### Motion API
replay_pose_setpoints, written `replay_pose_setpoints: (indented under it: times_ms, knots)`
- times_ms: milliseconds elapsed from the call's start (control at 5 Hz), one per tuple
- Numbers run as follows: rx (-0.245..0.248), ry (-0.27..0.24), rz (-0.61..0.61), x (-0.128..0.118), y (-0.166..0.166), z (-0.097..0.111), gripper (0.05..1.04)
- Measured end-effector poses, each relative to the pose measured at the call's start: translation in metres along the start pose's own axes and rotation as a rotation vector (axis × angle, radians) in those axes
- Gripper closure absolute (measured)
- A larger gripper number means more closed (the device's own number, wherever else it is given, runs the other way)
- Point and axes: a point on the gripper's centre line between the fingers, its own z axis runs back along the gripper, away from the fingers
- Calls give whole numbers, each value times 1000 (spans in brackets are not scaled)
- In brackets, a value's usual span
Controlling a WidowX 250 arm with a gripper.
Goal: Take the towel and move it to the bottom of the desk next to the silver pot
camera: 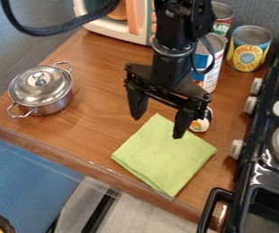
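Towel lies folded flat on the bench, between the pot and the stove, its near edge by the bench's front. To grasp it well, you want the gripper centred over cloth, lowered until its tips press in lightly, then closed on a generous fold and raised before you head for the pot. Over the towel's far corner, your gripper hangs wide open, holding nothing.
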Motion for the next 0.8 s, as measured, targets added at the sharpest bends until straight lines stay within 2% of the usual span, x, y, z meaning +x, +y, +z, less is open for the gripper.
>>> replay_pose_setpoints:
  times_ms: [200,400,600,800]
  knots:
    - [-1,30,2,-4,-1,-7,83]
    - [-33,27,17,-1,-2,-12,83]
    - [-59,18,48,-3,-4,-27,83]
    - [-87,-26,85,1,-8,-44,83]
